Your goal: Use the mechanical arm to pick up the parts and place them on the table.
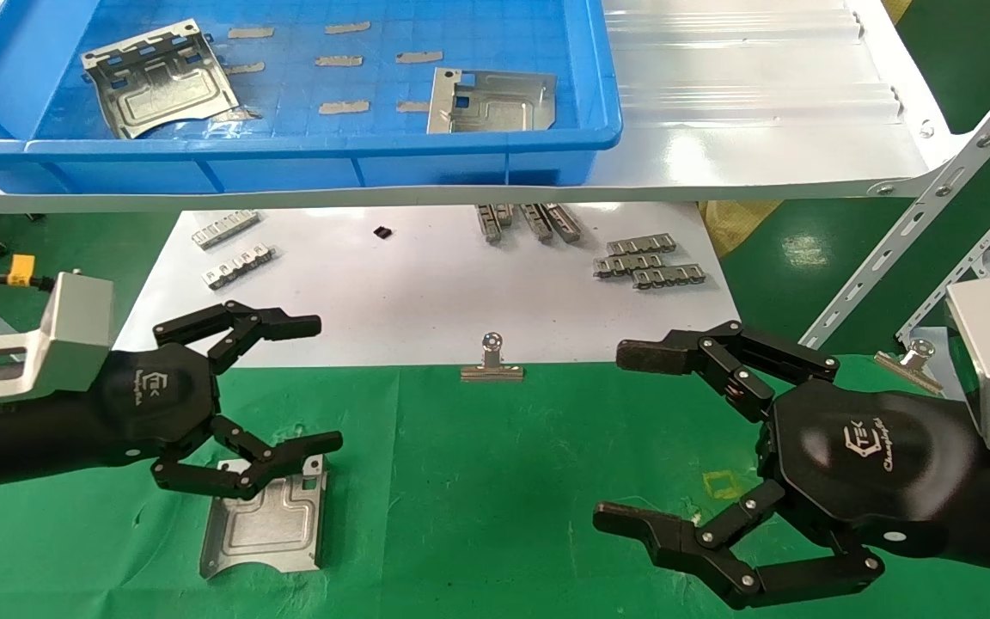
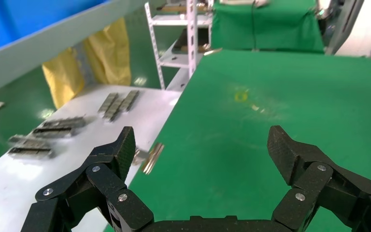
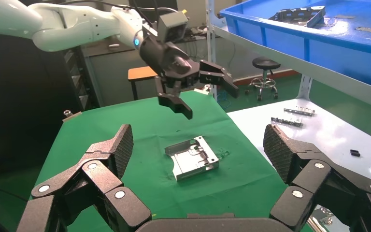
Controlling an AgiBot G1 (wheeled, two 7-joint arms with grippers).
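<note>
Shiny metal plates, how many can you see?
3. One plate lies on the green table below the open left gripper. Two sit in the blue bin: one left, one right.

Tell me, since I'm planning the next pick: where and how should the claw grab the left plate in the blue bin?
The left plate lies tilted, its slotted rim raised toward the bin's back wall. That lifted rim is probably the best hold: bring the open left claw down from above, one finger over and one under the edge. Its flat face offers no purchase.
</note>
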